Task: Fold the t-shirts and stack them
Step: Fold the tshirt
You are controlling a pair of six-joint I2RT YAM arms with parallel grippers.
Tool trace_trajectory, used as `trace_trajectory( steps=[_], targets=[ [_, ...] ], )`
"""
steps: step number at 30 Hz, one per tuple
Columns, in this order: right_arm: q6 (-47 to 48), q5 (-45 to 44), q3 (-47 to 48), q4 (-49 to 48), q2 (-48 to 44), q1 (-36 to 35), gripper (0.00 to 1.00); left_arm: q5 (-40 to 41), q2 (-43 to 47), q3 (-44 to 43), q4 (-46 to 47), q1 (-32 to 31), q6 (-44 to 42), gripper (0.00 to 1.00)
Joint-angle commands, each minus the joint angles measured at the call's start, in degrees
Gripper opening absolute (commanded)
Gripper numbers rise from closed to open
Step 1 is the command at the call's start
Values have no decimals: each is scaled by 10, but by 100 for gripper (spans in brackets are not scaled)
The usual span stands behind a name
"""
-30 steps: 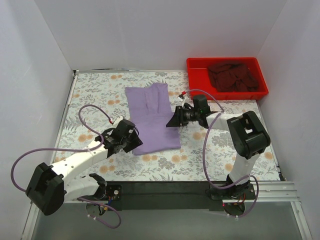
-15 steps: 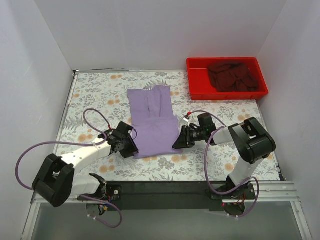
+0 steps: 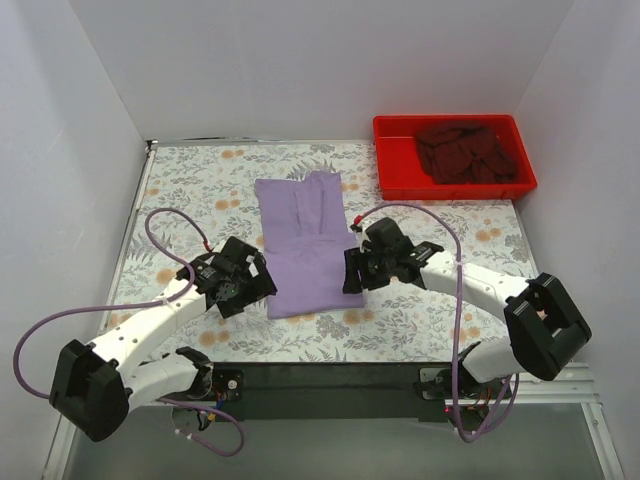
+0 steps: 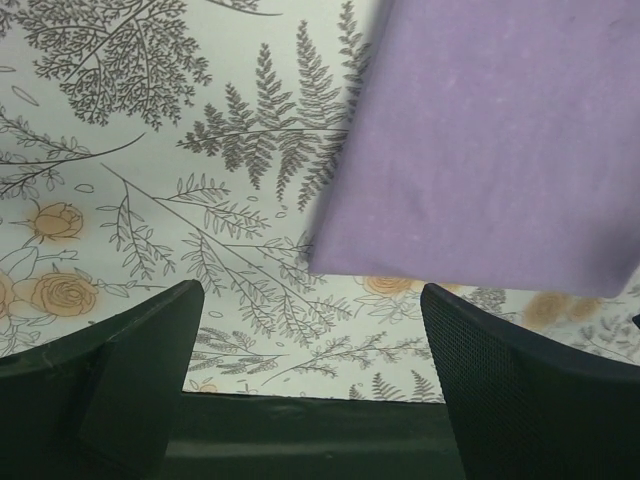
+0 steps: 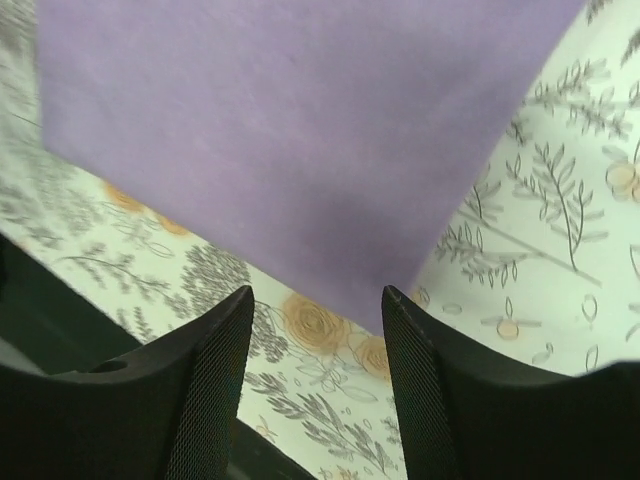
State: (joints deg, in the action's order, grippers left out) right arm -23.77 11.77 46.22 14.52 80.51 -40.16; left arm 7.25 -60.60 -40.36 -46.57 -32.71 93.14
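Two released: left gripper (image 3: pixel 263 287), right gripper (image 3: pixel 350 274) flank lavender t-shirt (image 3: pixel 305 235) near edge; floral table (image 3: pixel 190 190) either side.

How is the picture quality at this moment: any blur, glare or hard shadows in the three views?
Top external: evenly lit and sharp, with no glare and only soft shadows. Left wrist: the tablecloth print is crisp, the lavender shirt has a slightly soft edge, and the left fingers are dark. Right wrist: the print at left is blurred, the shirt edge is soft, and the mesh on the right fingers is visible.
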Motion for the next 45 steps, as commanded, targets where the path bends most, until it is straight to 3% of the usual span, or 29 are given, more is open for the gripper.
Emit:
trace_trajectory(
  steps=[1, 17, 31, 38, 45],
  targets=[
    [-14, -173, 18, 125, 16, -45, 61, 15, -16, -12, -30, -5, -21, 90],
    [-50, -196, 56, 124, 43, -81, 57, 22, -64, -10, 2, -47, -23, 77],
    [-73, -205, 37, 131, 112, -109, 53, 33, -87, -9, 17, -64, -21, 80],
    [-90, -213, 23, 143, 139, -122, 43, 36, -94, -10, 15, -70, -17, 80],
    [-94, -198, 12, 140, 168, -122, 27, 32, -101, -8, 12, -75, -15, 80]
  ],
)
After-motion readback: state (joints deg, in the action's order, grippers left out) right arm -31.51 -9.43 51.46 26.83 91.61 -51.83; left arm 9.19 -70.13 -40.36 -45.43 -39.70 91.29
